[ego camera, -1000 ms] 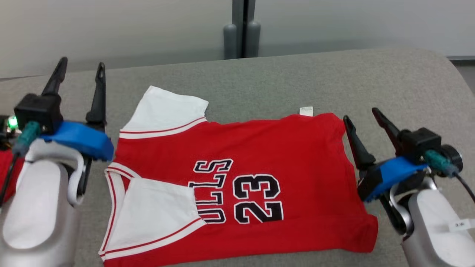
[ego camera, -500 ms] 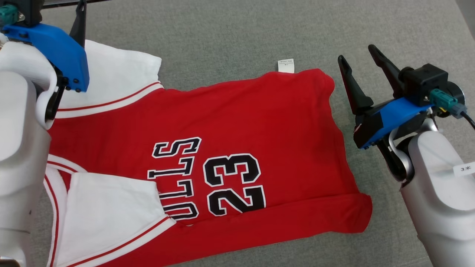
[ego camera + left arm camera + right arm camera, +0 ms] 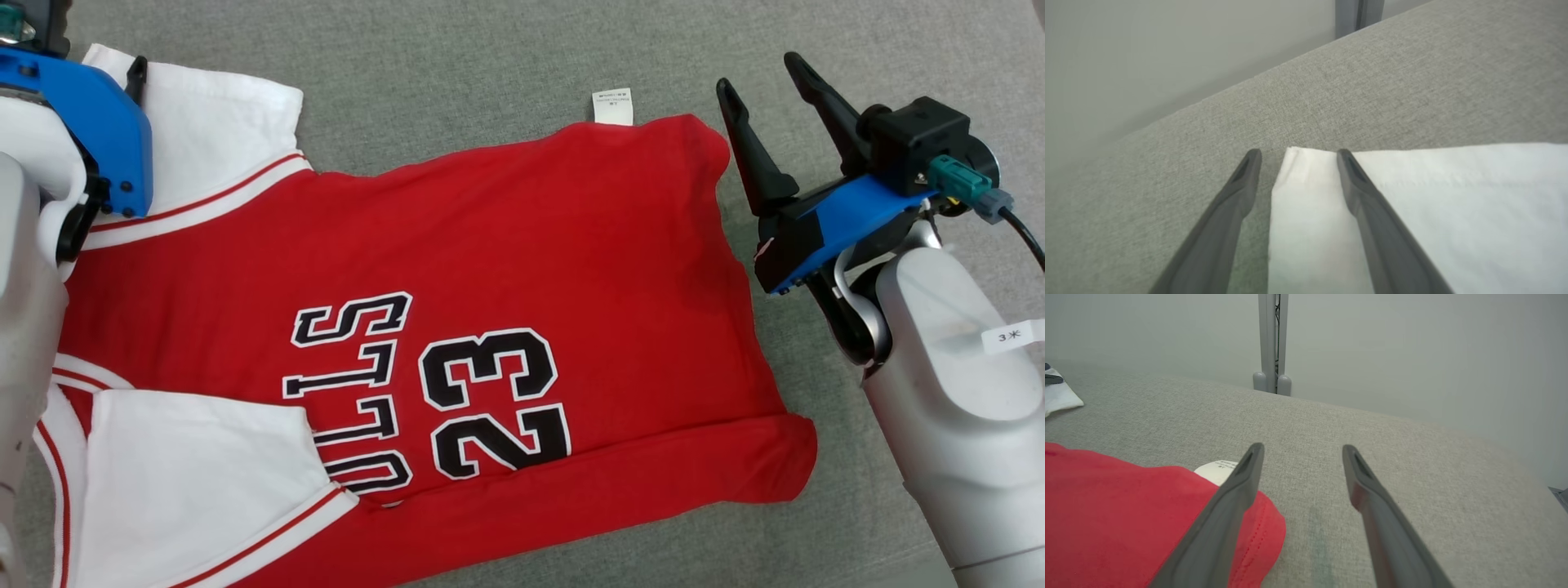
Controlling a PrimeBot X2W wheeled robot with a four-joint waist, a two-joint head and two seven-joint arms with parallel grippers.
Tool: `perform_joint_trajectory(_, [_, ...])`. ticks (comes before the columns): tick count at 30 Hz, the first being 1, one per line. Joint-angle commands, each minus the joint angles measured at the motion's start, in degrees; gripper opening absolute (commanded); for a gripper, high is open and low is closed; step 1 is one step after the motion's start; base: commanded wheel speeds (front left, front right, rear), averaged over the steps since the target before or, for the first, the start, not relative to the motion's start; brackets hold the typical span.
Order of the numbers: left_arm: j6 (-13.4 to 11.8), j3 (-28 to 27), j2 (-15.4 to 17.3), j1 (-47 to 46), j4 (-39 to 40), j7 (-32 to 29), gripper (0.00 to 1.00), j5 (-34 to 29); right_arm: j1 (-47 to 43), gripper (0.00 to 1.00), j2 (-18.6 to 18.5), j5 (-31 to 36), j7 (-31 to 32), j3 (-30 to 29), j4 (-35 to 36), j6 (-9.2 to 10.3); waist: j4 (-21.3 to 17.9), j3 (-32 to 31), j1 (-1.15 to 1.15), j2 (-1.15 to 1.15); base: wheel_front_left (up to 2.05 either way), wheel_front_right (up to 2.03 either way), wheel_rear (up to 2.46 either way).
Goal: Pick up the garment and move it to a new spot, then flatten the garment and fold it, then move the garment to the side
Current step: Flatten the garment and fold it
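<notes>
Head view has the red jersey [image 3: 506,245] lying flat on the grey fabric-covered counter [image 3: 457,65], number 23 facing up, hem toward the right. Its near left part runs off the bottom edge, and the pale left forearm [image 3: 24,327] hides the collar side. The near white sleeve [image 3: 196,465] is folded in over the chest and covers the start of the black lettering, so just "ULLS" reads. A small white label [image 3: 612,106] pokes out past the far red edge.

Most of the left claw is hidden behind its blue mount in that view. In the left wrist view the left claw [image 3: 1295,157] stands wide open and empty, straddling the corner of the far white sleeve [image 3: 1453,204]: one finger over bare counter, the other over the cloth. Whether it touches the fabric cannot be told.

The right claw [image 3: 758,73] is also spread wide with nothing in it, just beside the far hem corner. Its own wrist view shows one finger crossing that red corner and the other over bare counter.

Bare counter lies beyond the jersey and to its right. The counter's far edge meets a pale wall with a grey post [image 3: 1271,343].
</notes>
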State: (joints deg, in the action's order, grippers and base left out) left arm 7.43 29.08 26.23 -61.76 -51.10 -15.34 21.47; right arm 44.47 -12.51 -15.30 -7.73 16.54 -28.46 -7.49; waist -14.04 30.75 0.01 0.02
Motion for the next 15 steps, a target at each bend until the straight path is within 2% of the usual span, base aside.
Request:
perform_joint_trajectory(1, [0.0, 0.7, 0.1, -1.4, -1.1, 0.4, 1.0, 1.1, 1.3, 1.0, 0.0, -0.5, -0.4, 0.4, -0.6, -0.01, -0.2, 0.4, -0.01, -0.02, 0.0, 0.0, 0.0])
perform_joint_trajectory(4, [0.0, 1.7, -0.3, -1.6, -3.0, 0.1, 1.0, 2.7, 1.6, 1.0, -0.2, -1.0, 0.3, 1.2, -1.7, -0.01, -0.4, 0.6, -0.01, -0.02, 0.0, 0.0, 0.0])
perform_joint_trajectory(5, [0.0, 2.1, -0.5, -1.7, -3.5, 0.2, 0.96, 3.1, 1.7, 1.0, -0.3, -1.3, 0.6, 1.6, -2.1, -0.01, -0.4, 0.5, -0.01, -0.02, 0.0, 0.0, 0.0])
perform_joint_trajectory(6, [0.0, 2.7, -0.5, -1.8, -4.0, 0.4, 0.44, 3.3, 1.8, 1.0, -0.4, -1.6, 1.0, 2.0, -2.6, -0.01, -0.3, 0.4, -0.01, -0.02, 0.0, 0.0, 0.0])
perform_joint_trajectory(7, [0.0, 3.0, -0.6, -1.8, -4.4, 0.5, 0.0, 3.6, 1.9, 1.0, -0.6, -2.0, 1.4, 2.3, -3.0, -0.01, -0.2, 0.2, -0.01, -0.02, 0.0, 0.0, 0.0])
perform_joint_trajectory(15, [0.0, 6.6, -2.3, -3.3, -5.1, 4.0, 0.0, 6.1, 3.0, 1.0, -2.1, -5.6, 6.2, 4.8, -6.9, -0.01, 1.6, -1.6, -0.01, -0.02, 0.0, 0.0, 0.0])
